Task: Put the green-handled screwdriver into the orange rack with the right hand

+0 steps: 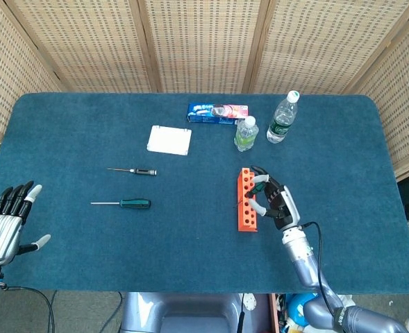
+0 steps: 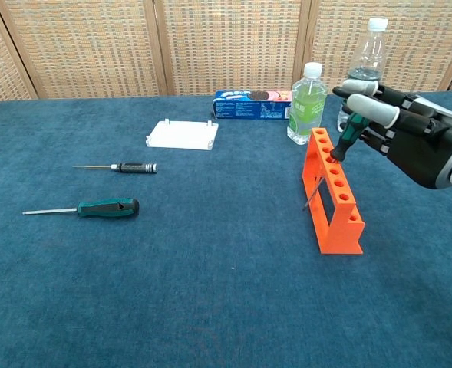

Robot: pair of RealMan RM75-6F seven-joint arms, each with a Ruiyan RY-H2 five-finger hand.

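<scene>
From the head view, my right hand (image 1: pixel 275 205) sits just to the right of the orange rack (image 1: pixel 246 201), fingers curled around the green-handled screwdriver (image 1: pixel 257 187). The handle lies in my fingers above the rack's top, and the thin shaft passes down through the rack and out its left side. My left hand (image 1: pixel 3 225) hovers at the table's (image 1: pixel 190 236) near left edge, fingers spread and holding nothing. A second green-handled screwdriver (image 1: pixel 121 203) and a black-handled screwdriver (image 1: pixel 132 171) lie on the table well left of the rack.

In the chest view, my right hand (image 2: pixel 406 138) pinches the green-handled screwdriver (image 2: pixel 345 138) by its handle, tilted, with its lower end meeting one of the far holes in the orange rack (image 2: pixel 333 192). The shaft tip shows below the top bar on the rack's left side; whether it touches the table I cannot tell from here. Behind stand a green bottle (image 2: pixel 305 93) and a clear bottle (image 2: pixel 366 65).
</scene>
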